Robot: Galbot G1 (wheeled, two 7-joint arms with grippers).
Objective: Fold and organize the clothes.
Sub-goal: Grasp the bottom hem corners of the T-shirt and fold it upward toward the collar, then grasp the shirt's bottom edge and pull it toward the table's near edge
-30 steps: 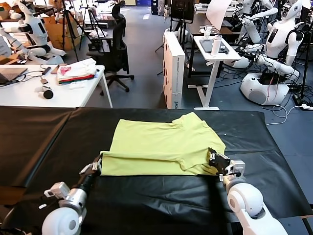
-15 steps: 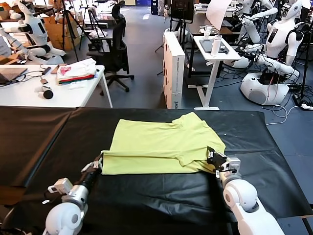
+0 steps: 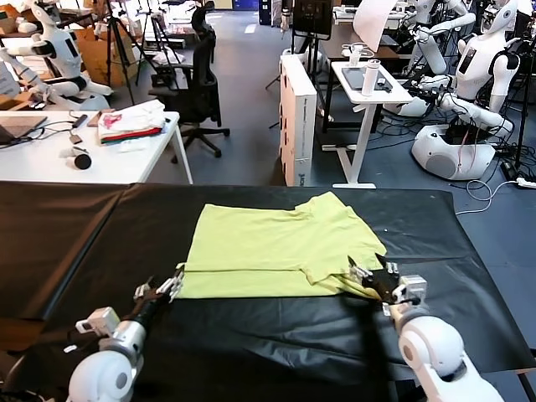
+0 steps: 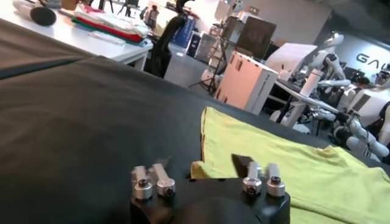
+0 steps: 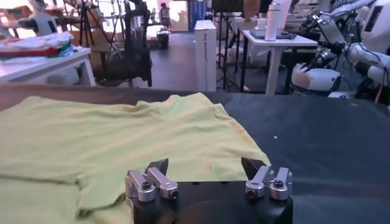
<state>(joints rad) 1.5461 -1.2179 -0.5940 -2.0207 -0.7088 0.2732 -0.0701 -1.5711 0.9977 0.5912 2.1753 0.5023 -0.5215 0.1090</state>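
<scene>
I see the lime T-shirt [image 3: 272, 247] spread flat mid-frame on the black tabletop [image 3: 75, 243]. My left gripper [image 3: 159, 289] sits released at its lower-left corner; my right gripper [image 3: 368, 278], also released, at the lower-right hem.

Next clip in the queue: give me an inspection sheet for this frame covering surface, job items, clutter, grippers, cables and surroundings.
Surface: black cloth-covered table, some wrinkles.
Job's things: lime T-shirt lies flat, partly folded, near hem doubled over.
Clutter: nothing seen on the black table.
Grippers: left gripper open at the shirt's near left corner; right gripper open at the near right corner, fingers over the fabric edge.
Cables: wires on the white desk; a cable on the floor.
Surroundings: cloth pile, office chair, parked robots.
</scene>
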